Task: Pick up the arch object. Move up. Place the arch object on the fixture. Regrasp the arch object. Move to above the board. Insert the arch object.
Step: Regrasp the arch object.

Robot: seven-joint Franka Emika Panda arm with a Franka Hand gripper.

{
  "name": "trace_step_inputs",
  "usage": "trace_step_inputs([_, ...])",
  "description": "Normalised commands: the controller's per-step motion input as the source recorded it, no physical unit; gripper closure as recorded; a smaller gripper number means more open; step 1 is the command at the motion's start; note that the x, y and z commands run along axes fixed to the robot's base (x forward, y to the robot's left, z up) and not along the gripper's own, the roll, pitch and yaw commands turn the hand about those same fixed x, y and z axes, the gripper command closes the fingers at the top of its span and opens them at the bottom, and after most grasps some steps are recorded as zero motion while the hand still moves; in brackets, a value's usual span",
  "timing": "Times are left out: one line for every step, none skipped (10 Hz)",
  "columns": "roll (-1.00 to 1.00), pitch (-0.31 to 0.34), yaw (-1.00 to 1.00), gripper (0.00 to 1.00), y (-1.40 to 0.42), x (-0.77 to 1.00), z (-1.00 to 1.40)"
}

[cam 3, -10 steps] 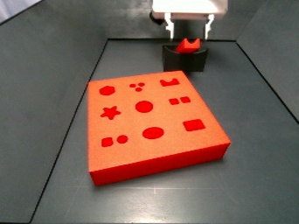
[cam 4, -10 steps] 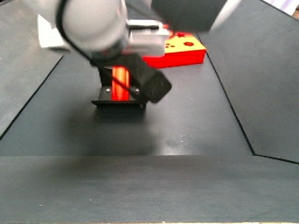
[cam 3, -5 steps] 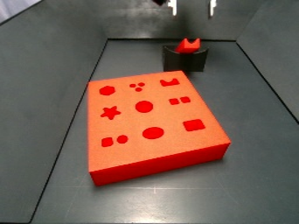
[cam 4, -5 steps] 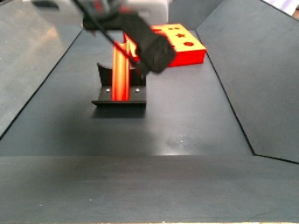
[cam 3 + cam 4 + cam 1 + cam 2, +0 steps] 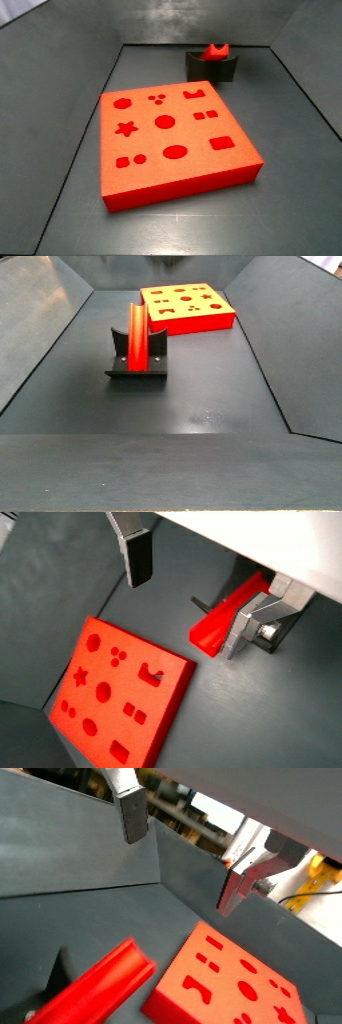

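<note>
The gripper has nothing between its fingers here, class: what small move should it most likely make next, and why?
Probably descend back toward the arch object to regrasp it. The bar rests on the fixture, apart from the board. The gripper is open and empty, above the bar in both wrist views and out of both side views.

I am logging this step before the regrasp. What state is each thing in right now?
gripper: open, empty, raised clear of the fixture; out of frame in both side views.
arch object: resting on the fixture, leaning, not held.
fixture: on the floor, holding the arch object.
board: flat on the floor, all holes empty.
</note>
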Motion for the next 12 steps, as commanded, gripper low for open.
trace_step_inputs([1.0,0.031,0.03,0.0,-0.58,-0.05,0.32])
trace_step_inputs([1.0,0.031,0.03,0.0,-0.45,-0.03,0.17])
trace_step_inputs([1.0,0.029,0.03,0.0,-0.12,-0.01,0.04])
trace_step_inputs([1.0,0.03,0.03,0.0,-0.01,-0.01,0.02])
trace_step_inputs([1.0,0.026,0.03,0.0,0.0,-0.01,0.0])
trace_step_inputs([1.0,0.024,0.03,0.0,-0.03,-0.01,0.01])
trace_step_inputs([1.0,0.02,0.04,0.0,-0.02,-0.01,0.01])
trace_step_inputs([1.0,0.019,0.04,0.0,-0.02,0.0,0.01])
trace_step_inputs([1.0,0.016,0.04,0.0,-0.02,0.0,0.0])
trace_step_inputs([1.0,0.016,0.04,0.0,-0.02,0.01,0.01])
trace_step_inputs([1.0,0.021,0.04,0.0,-0.02,0.01,0.01])
trace_step_inputs([1.0,0.025,0.04,0.0,-0.02,0.01,0.01])
